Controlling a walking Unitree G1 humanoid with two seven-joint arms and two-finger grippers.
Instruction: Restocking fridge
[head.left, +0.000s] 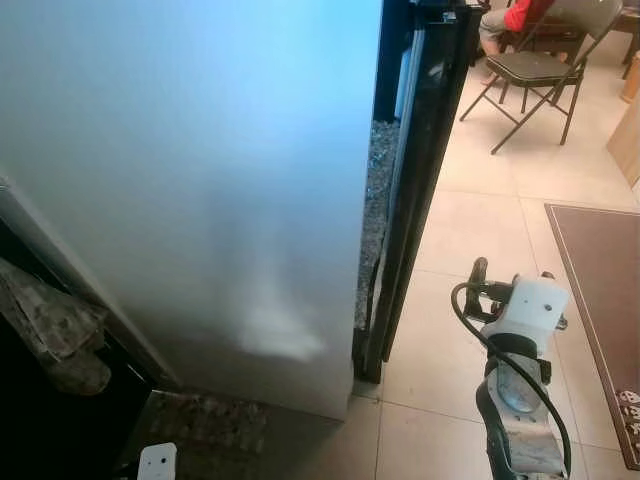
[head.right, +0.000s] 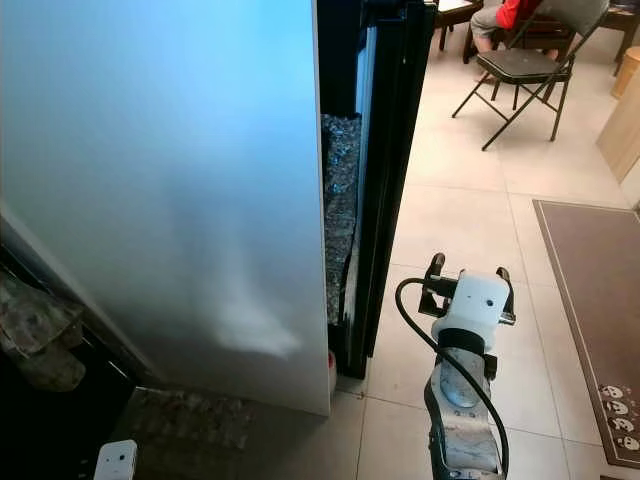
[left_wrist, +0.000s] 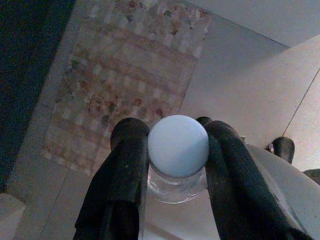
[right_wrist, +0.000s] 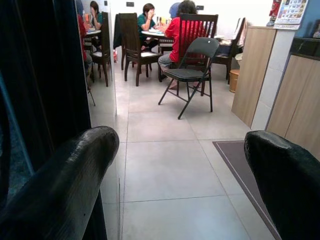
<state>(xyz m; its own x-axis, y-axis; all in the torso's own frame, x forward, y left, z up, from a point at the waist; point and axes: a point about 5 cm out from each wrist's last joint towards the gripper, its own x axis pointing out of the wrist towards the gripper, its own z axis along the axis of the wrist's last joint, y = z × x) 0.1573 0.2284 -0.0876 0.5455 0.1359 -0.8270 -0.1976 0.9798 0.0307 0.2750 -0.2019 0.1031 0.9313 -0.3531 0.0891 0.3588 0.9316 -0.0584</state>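
Tiled floor, big white fridge door at left. Left gripper low beside it, clamped on bottle with white cap. Right gripper wide apart, holding nothing, facing folding chair.

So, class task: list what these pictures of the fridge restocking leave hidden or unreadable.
- Fridge interior: the silver door blocks it in both eye views.
- Bottle contents and label: in the left wrist view, the left end effector fingers and the cap cover them.
- Bagged item at the left edge: blurred, cut off.

Bottle body hidden behind cap; fridge door cropped.
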